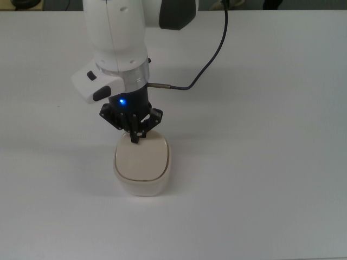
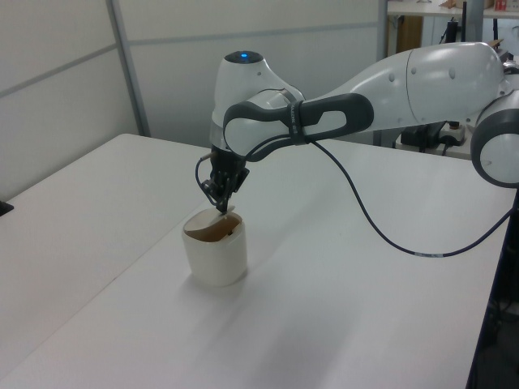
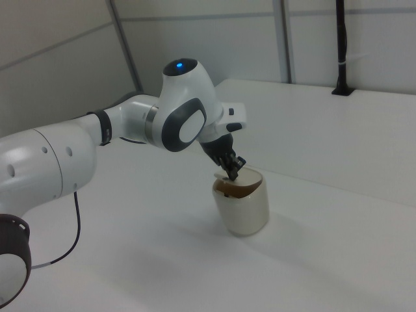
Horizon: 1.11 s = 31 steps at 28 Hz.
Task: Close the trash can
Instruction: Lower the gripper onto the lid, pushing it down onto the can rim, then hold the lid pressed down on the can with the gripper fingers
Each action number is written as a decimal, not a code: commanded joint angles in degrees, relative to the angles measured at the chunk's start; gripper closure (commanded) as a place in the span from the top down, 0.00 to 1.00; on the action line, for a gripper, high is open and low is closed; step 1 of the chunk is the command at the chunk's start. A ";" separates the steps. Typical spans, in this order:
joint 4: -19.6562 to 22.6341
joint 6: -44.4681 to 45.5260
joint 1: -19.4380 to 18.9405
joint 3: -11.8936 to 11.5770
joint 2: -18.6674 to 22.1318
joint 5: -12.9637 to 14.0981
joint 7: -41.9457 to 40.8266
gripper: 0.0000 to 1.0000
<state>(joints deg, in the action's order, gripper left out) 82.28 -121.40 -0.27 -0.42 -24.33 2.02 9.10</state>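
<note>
The cream trash can [image 1: 142, 172] stands on the white table [image 1: 260, 162]. In the top view its flat lid [image 1: 142, 158] lies over the opening. From the sides, the trash can [image 2: 216, 255] [image 3: 244, 207] shows a brown strip inside its rim, so the lid looks slightly tilted. My gripper [image 1: 134, 138] is shut and points down at a slant, its tips touching the lid's edge on the side toward the top view's top. The same contact shows at the gripper [image 2: 221, 208] [image 3: 234, 173] in both side views. Nothing is held between the fingers.
A black cable [image 1: 187, 85] runs from the wrist across the table toward the top view's top right. A black post [image 3: 340, 45] stands at the table's far edge in the right view. Wall panels rise behind the table in both side views.
</note>
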 commanded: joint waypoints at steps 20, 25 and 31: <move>5.87 1.96 -0.78 -0.28 -0.89 -5.36 -1.98 0.00; 5.26 1.87 -1.04 -0.10 -1.69 -5.27 -1.63 0.01; 3.59 1.25 -1.57 0.34 -1.69 -4.74 -1.36 0.02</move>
<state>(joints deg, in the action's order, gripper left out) 85.42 -119.92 -0.55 -0.33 -24.40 -2.90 7.97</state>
